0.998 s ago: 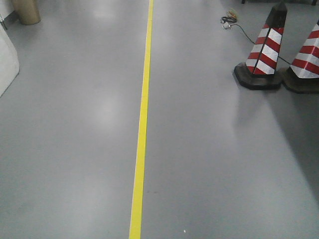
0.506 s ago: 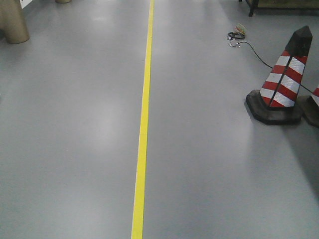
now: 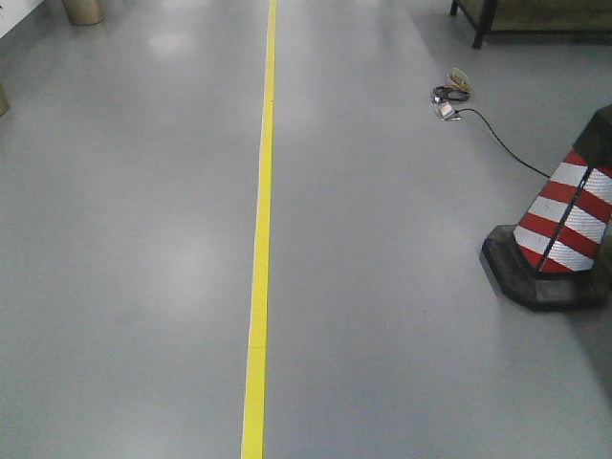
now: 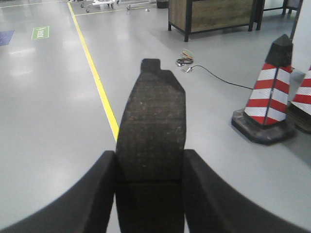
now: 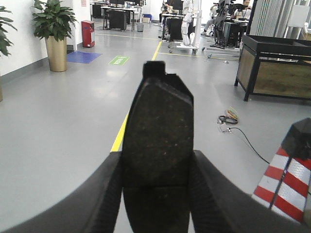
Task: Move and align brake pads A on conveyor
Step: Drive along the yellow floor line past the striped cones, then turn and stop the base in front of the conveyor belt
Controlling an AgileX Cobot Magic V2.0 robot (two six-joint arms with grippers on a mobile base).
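— What is seen from the front-facing view?
— Mostly grey floor (image 3: 124,287) is shown, split by the yellow line (image 3: 260,239). To the right of the line a striped cone (image 3: 564,234) is cut off by the frame edge, and a coiled cable (image 3: 451,96) lies beyond it. No arm, pad or belt is caught here.

— And from the left wrist?
— What the front view lacks is supplied: the left gripper (image 4: 150,194) is closed on a brake pad (image 4: 153,126), the dark rough slab being pinched at its lower part between the two black fingers (image 4: 95,194) and standing upright above them, just right of the yellow line (image 4: 95,73). Two cones (image 4: 267,97) are seen to the right, with a wooden-sided bench (image 4: 214,14) behind.

— The right wrist?
— A second brake pad (image 5: 158,136) is clamped the same way in the right gripper (image 5: 155,194), its fingers (image 5: 104,199) pressed to both edges. The line (image 5: 119,136) is partly hidden behind it. Left of the line a potted plant (image 5: 54,29) in a gold planter is shown — the planter holds only the plant. The conveyor is not visible in any view.
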